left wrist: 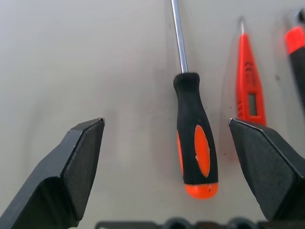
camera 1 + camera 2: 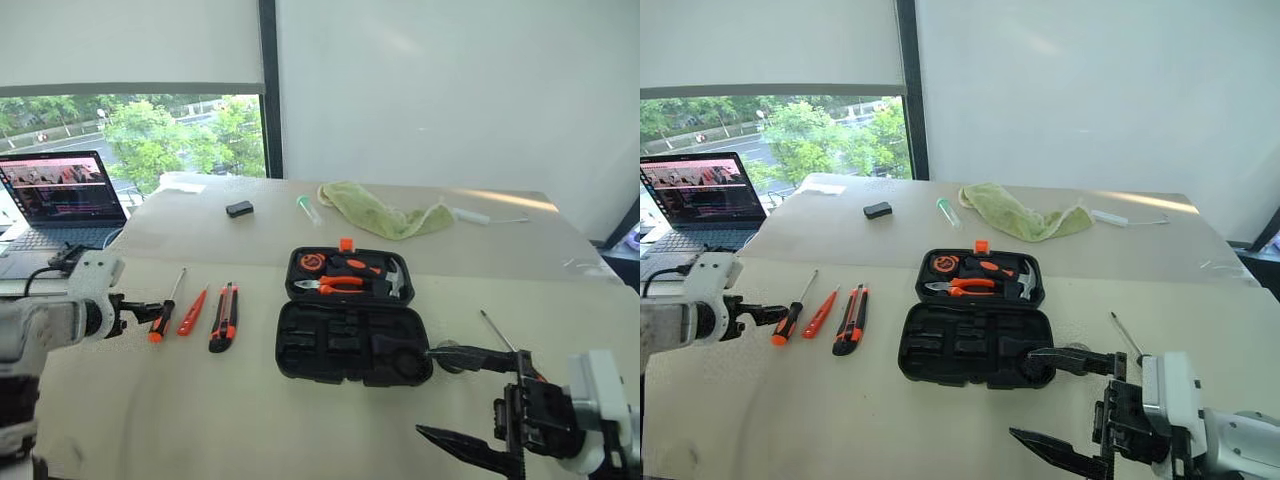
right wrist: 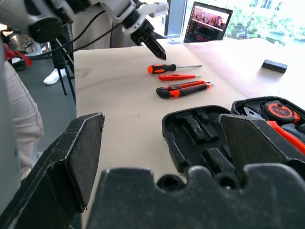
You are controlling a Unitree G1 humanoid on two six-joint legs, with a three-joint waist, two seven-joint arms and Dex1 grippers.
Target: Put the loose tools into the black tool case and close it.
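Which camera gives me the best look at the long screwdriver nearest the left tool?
Left wrist view: the long screwdriver lies large between the open left tool. Head views and the right wrist view show it small.

The black tool case lies open and flat on the table, its near half's slots bare, while to its left a long screwdriver, a small orange screwdriver and a black-and-orange utility knife lie side by side, and another long screwdriver lies to its right.
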